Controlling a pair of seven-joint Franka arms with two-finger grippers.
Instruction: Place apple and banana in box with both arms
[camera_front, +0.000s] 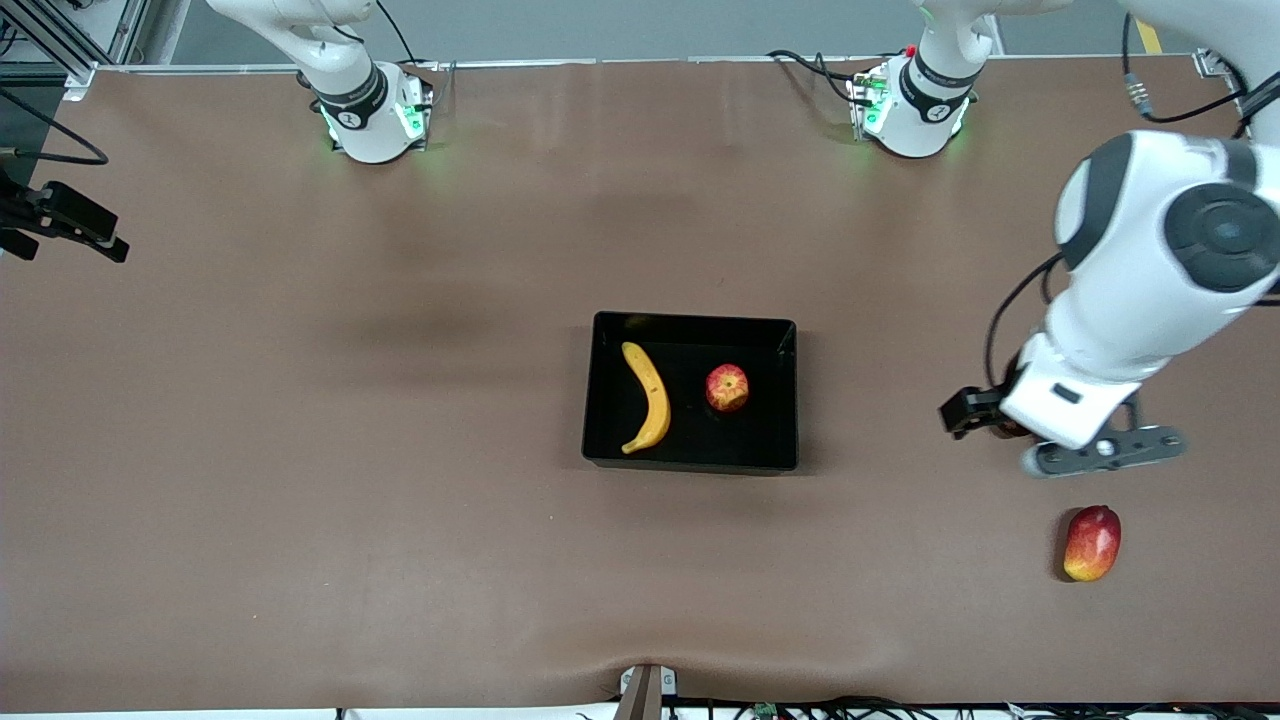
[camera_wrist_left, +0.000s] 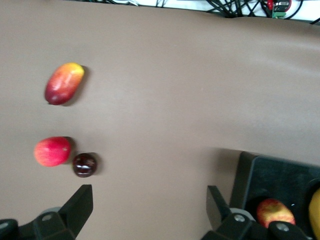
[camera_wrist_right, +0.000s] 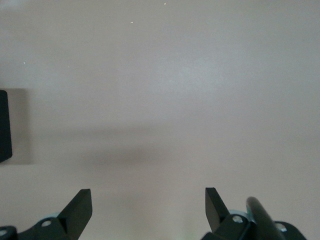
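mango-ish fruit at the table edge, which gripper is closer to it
Left. The left gripper, open and empty, hangs over the table beside the mango-like fruit, toward the left arm's end. The right gripper, also open, is off at the right arm's end, past the box.

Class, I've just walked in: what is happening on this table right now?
Two robot arms are packing fruit into a black box mid-table. The banana and the apple already lie side by side in it, apart. The left gripper hangs open and empty over the table toward the left arm's end, near a mango, a pinkish-red fruit and a small dark fruit close beside it. The right gripper is open too, holding nothing, over bare table.
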